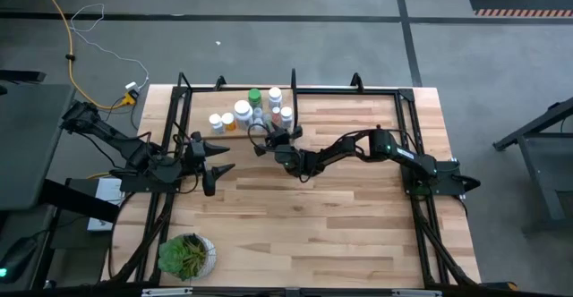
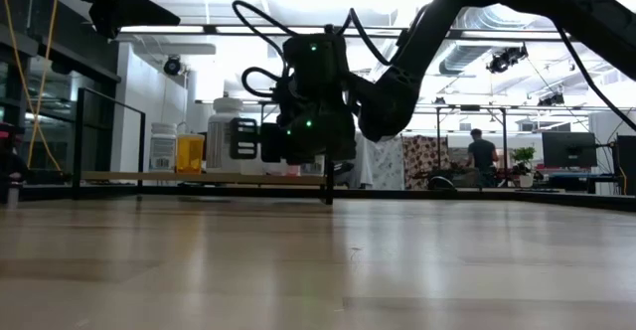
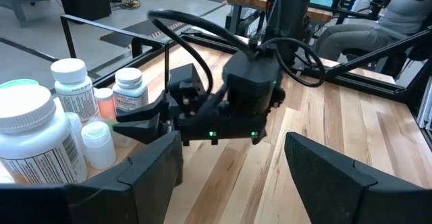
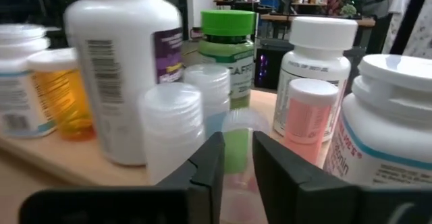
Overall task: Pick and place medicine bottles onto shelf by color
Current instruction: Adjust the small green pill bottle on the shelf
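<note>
Wooden tabletop (image 1: 295, 207) with a potted plant (image 1: 186, 254) at its near left corner. Left gripper (image 1: 218, 156) waits over the table's left side, fingers spread apart and holding nothing.

Right gripper (image 4: 235, 158) is reached across to the shelf (image 1: 235, 132) at the far side — fingers (image 4: 206, 166) nearly closed, with a thin gap between them, and a small clear bottle (image 4: 239, 143) shows through that gap. Whether the fingers actually press on it cannot be told.

Medicine bottles (image 1: 255, 109) stand clustered on the shelf plank. In the right wrist view, nearest: two small translucent-capped bottles (image 4: 172, 133) and a large white bottle (image 4: 388, 123). Behind them — a tall white bottle (image 4: 121, 62), an orange bottle (image 4: 57, 92), a pink bottle with white cap (image 4: 307, 116), a white bottle (image 4: 317, 62) and the green-capped bottle (image 4: 229, 48) at the back.

Beyond the table, a person (image 2: 483, 155) stands in the room.
</note>
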Available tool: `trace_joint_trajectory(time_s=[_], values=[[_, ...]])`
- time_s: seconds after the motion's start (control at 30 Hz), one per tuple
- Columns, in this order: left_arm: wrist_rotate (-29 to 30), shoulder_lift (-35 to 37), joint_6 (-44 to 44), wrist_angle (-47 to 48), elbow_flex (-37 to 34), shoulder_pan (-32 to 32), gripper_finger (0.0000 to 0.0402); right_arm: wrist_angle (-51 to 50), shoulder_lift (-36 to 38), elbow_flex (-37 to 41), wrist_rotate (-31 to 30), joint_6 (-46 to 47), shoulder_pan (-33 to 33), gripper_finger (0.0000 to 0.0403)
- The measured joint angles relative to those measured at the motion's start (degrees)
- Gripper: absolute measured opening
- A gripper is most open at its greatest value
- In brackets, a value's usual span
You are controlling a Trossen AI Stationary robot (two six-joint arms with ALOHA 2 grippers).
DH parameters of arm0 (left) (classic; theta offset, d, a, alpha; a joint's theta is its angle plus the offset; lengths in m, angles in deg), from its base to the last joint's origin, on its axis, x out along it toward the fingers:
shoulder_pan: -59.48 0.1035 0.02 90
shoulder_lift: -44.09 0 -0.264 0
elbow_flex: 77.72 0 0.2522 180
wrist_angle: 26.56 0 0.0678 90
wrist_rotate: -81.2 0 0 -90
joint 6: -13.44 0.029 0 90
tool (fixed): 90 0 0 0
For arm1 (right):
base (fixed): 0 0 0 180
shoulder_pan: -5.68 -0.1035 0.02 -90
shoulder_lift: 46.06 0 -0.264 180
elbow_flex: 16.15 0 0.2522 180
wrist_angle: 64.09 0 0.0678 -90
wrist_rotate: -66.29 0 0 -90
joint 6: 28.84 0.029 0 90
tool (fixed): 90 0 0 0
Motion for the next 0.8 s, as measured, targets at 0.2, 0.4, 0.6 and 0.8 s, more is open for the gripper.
trace_joint_trajectory(time_s=[0.2, 0.4, 0.6, 0.8], values=[[0.0, 0.0, 0.0, -0.1, 0.0, 0.0, 0.0257, -0.8, 1.4, 0.1, -1.1, -4.0, -1.8, 0.0023], [0.0, 0.0, 0.0, -0.3, 0.0, 0.0, 0.0257, -2.9, 3.4, 0.2, -3.0, -7.4, -3.7, 0.0003], [0.0, 0.0, 0.0, -0.4, 0.0, 0.0, 0.0257, -3.2, 6.4, 0.2, -4.3, -10.6, -5.1, 0.0005], [0.0, 0.0, 0.0, -0.4, 0.0, 0.0, 0.0257, -9.5, 12.4, 0.2, 0.0, -10.8, -5.8, 0.0017]])
